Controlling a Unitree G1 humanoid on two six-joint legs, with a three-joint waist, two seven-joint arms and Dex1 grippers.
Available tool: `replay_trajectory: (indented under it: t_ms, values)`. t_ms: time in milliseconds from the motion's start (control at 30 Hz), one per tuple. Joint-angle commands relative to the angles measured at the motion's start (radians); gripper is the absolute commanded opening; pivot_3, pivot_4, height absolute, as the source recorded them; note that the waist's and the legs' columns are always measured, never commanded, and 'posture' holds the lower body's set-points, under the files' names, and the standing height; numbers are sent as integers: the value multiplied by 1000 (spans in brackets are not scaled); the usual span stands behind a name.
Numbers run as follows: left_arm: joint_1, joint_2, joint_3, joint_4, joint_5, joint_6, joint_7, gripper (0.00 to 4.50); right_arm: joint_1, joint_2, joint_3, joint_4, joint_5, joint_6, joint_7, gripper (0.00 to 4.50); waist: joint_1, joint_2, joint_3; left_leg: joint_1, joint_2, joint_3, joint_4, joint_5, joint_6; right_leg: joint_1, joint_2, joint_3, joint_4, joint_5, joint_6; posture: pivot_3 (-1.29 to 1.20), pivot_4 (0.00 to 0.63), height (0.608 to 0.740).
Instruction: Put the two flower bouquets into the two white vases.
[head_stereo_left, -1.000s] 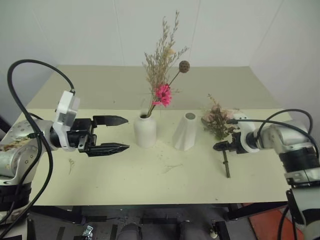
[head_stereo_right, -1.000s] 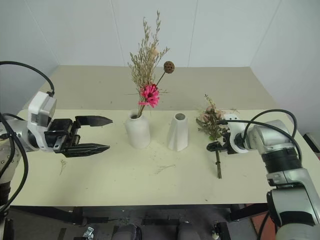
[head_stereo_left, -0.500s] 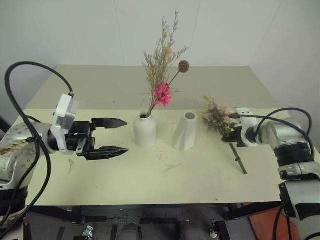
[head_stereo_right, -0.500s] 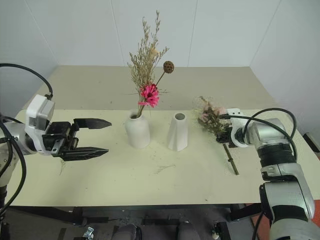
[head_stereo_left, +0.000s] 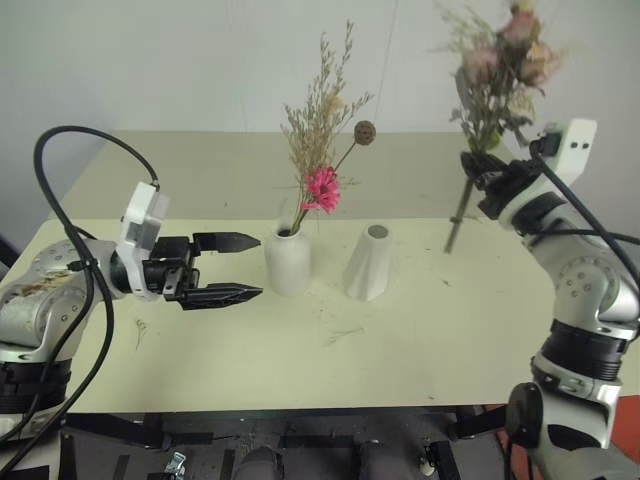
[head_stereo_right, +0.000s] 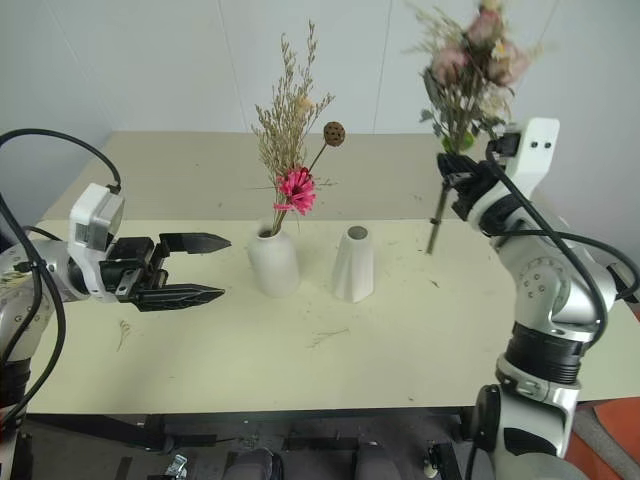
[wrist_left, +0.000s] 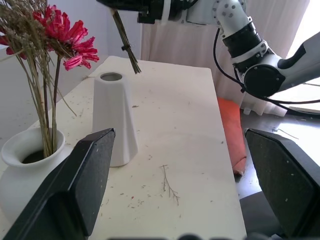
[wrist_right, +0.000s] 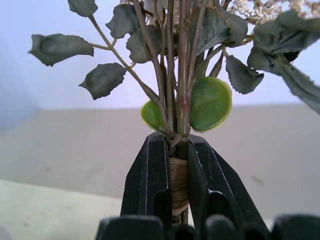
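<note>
The right gripper (wrist_right: 177, 150) is clamped on the bound stems of the rose bouquet (head_stereo_left: 497, 62) and holds it up in the air, well above the table (head_stereo_left: 400, 340) and to the right of both vases. The bouquet stands nearly upright, its pink blooms at the top and its stem ends (head_stereo_left: 455, 232) hanging free below the gripper, clear of the tabletop. In the right wrist view the two black fingers (wrist_right: 147, 175) press on either side of the straw-coloured binding, with dark green leaves fanning out above them. The cone vase (head_stereo_left: 369, 263) stands empty near the middle of the table, its mouth open upward, below and to the left of the hanging stems. Just to its left stands the round vase (head_stereo_left: 288, 262), apart from it, and it already holds the thin bouquet (head_stereo_left: 322, 140): beige grasses, a magenta flower and a brown seed pod on a long stalk, all leaning slightly right. The left gripper (head_stereo_left: 232, 266) hovers level over the table to the left of the round vase, pointing toward it, its fingers spread wide and holding nothing. Small bits of dried plant lie scattered on the table in front of the vases.
</note>
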Motion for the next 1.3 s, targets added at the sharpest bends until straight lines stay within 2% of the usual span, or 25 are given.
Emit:
replay_trajectory:
  t_ms: [33, 233, 633, 1200, 1267, 1300]
  values:
    - [-36, -7, -5, 6, 3, -13, -4, 4500, -26, 53, 72, -125, 19, -95, -16, 226, 1, 0, 0, 0, 0, 0, 0, 0, 0, 0, 0, 0, 0, 0, 0, 0, 150, 740]
    - [-53, -19, -13, 8, 10, -10, -5, 4500, -55, 112, 181, -137, -32, -223, -22, 226, 4, 1, 0, 0, 0, 0, 0, 0, 0, 0, 0, 0, 0, 0, 0, 0, 150, 740]
    - [-36, -13, 4, -11, 6, -6, 9, 4500, -49, 110, 202, -87, -22, -280, 1, 226, 4, 1, 1, 0, 0, 0, 0, 0, 0, 0, 0, -1, 0, 0, 0, 0, 150, 740]
    - [-42, -1, 6, -16, 4, 2, 13, 4500, 116, 135, 268, -113, -74, -317, -12, 226, 4, 1, 1, 0, 0, 0, 0, 0, 0, 0, 0, -1, 0, 0, 0, 0, 150, 740]
    - [-43, 1, 6, -15, 5, 2, 12, 4500, 136, 141, 276, -111, -81, -332, -16, 950, 4, 1, 1, 0, 0, 0, 0, 0, 0, 0, 0, -1, 0, 0, -1, 0, 150, 740]
    - [-43, 3, 6, -15, 5, 2, 11, 4500, 145, 146, 280, -109, -89, -340, -21, 1111, 4, 1, 1, 0, 0, 0, 0, 0, 0, 0, 0, -1, 0, 0, -1, 0, 150, 740]
